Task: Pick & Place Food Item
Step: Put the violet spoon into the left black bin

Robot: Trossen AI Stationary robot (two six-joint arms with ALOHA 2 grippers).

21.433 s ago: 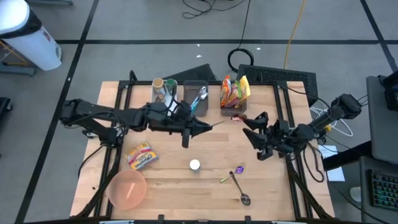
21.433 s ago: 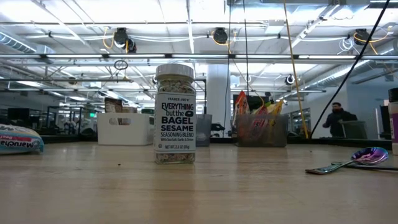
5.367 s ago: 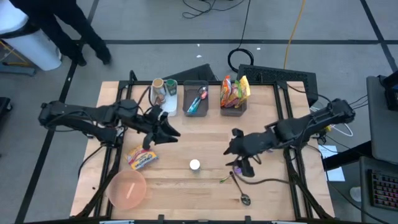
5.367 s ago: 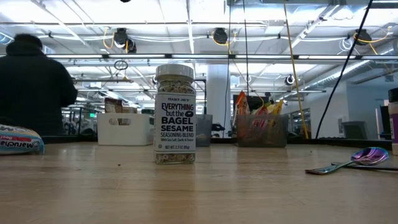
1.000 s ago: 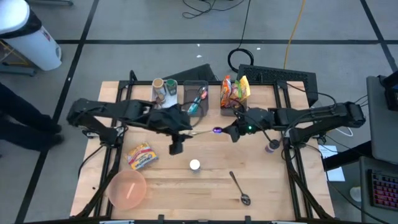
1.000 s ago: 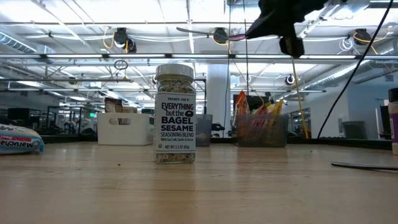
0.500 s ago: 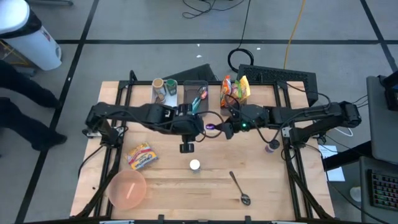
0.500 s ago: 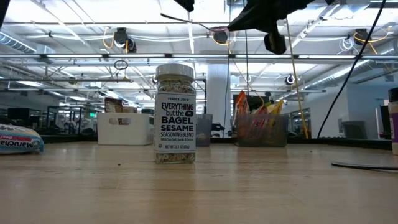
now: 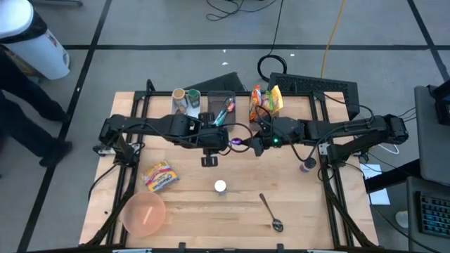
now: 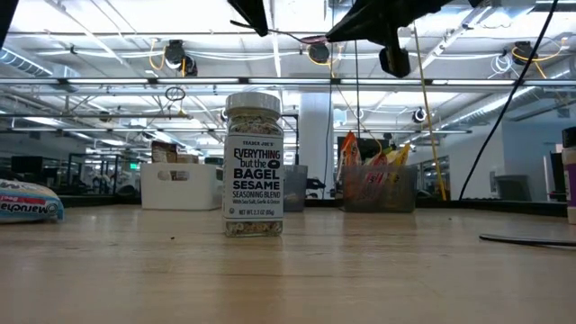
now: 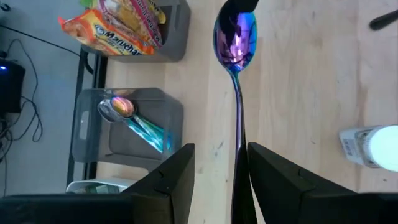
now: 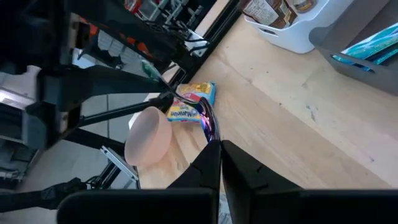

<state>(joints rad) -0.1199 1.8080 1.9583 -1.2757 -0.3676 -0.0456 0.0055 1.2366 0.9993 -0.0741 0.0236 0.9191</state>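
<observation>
An iridescent purple spoon [image 9: 239, 145] hangs level above the table's middle between my two grippers. My right gripper [image 9: 254, 145] is shut on its bowl end. My left gripper [image 11: 221, 149] is open, a finger on either side of the spoon's handle [image 11: 239, 124]; the handle runs close along one finger, and I cannot tell whether they touch. A seasoning jar [image 9: 220, 186] stands upright on the table nearer the front. A noodle packet [image 9: 159, 176] lies flat at the left. My right gripper pinches the far tip of the spoon's bowl [image 11: 237, 14] between its two shut fingers. The fingers come nearly level from the table's right and lie along the spoon. The spoon sticks out toward the left arm, lifted clear of the table.
At the far edge stand a white bin with jars [image 9: 185, 103], a grey bin with utensils [image 9: 223, 111] and a grey bin of noodle packets [image 9: 264, 105]. A pink bowl [image 9: 144, 214] sits front left, a second spoon [image 9: 269, 213] front right. A person stands off the table's left.
My left gripper has gone down toward the spoon, tipping further downward, and now has its fingers on either side of the handle. My right gripper has closed on the spoon and now holds it level and clear of the table.
</observation>
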